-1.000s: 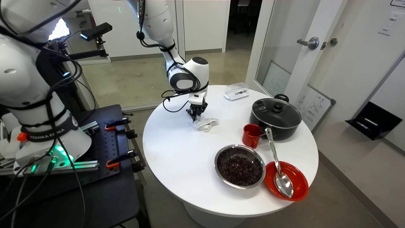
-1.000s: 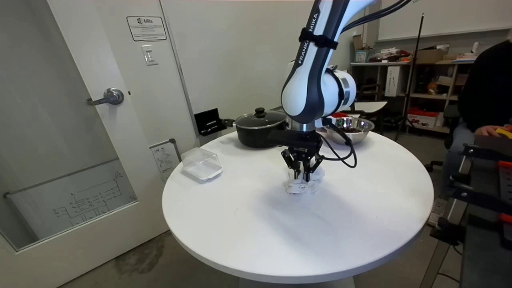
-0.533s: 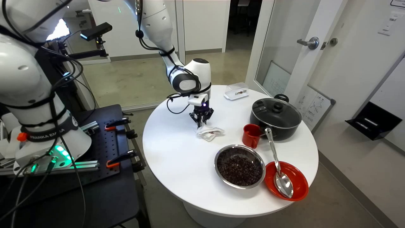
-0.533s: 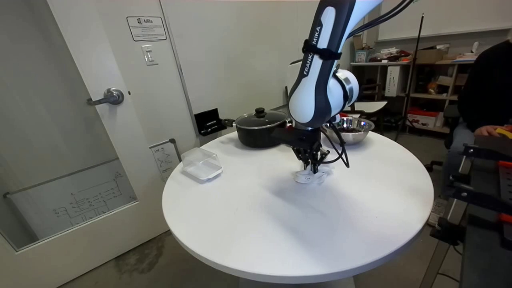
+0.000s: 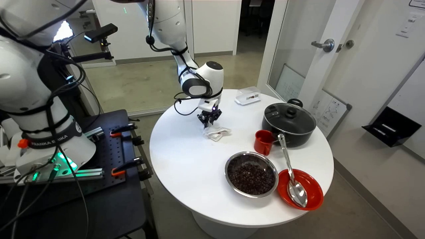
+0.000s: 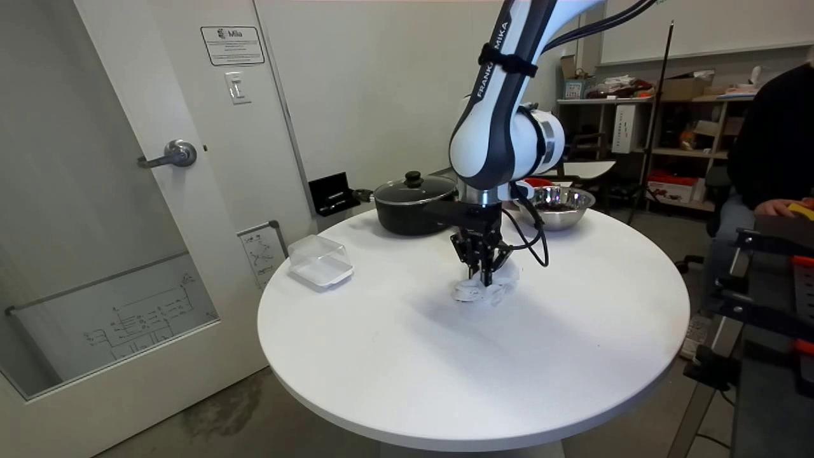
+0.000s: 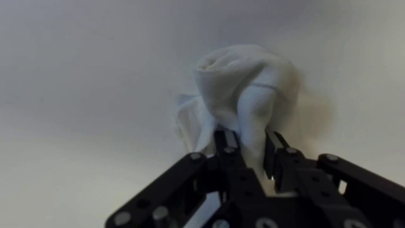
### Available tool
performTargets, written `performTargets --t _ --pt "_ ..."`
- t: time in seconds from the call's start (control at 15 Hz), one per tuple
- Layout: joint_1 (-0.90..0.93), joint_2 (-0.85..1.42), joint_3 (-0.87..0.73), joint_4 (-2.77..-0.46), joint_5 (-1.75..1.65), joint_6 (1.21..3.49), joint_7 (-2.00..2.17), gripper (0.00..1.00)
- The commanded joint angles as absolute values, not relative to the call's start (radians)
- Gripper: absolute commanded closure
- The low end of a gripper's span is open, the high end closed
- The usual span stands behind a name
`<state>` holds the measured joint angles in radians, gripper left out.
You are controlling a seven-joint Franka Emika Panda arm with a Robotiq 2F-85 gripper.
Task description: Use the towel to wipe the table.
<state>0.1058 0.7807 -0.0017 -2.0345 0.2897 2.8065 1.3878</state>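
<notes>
The towel is a crumpled white cloth on the white round table [image 5: 179,162]. It shows in both exterior views [image 5: 218,132] [image 6: 469,292] and fills the middle of the wrist view [image 7: 234,79]. My black gripper [image 5: 206,125] points down at the table top and is shut on the towel; it also shows in an exterior view [image 6: 479,280]. In the wrist view a fold of cloth stands between the two fingertips [image 7: 249,135]. Loose cloth spreads out beyond the fingers and lies on the table. The underside of the towel is hidden.
A black lidded pot [image 5: 289,124], a red mug [image 5: 263,142], a steel bowl [image 6: 563,218] of dark beans and a red plate [image 5: 317,191] with a large spoon [image 5: 286,155] stand along one side. A clear container [image 5: 248,97] is near the far edge. A person [image 6: 769,146] sits nearby.
The gripper and towel slid across the table towards the bowl and mug by half a second ago. Now they have slid most of the way back. The grip looks the same.
</notes>
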Motion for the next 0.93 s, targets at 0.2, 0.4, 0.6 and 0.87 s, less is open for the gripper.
performTargets --t 0.2,0.4,0.6,0.87 --pt "0.106 0.864 0.171 -1.964 0.327 2.704 1.202 0.94" --pt "0.186 0.876 0.162 -1.929 0.295 2.614 1.183 0.94" --pt "0.31 0.878 0.041 -1.91 0.236 2.565 1.284 0.94" --pt "0.34 0.872 -0.043 -1.913 0.215 2.563 1.373 0.94"
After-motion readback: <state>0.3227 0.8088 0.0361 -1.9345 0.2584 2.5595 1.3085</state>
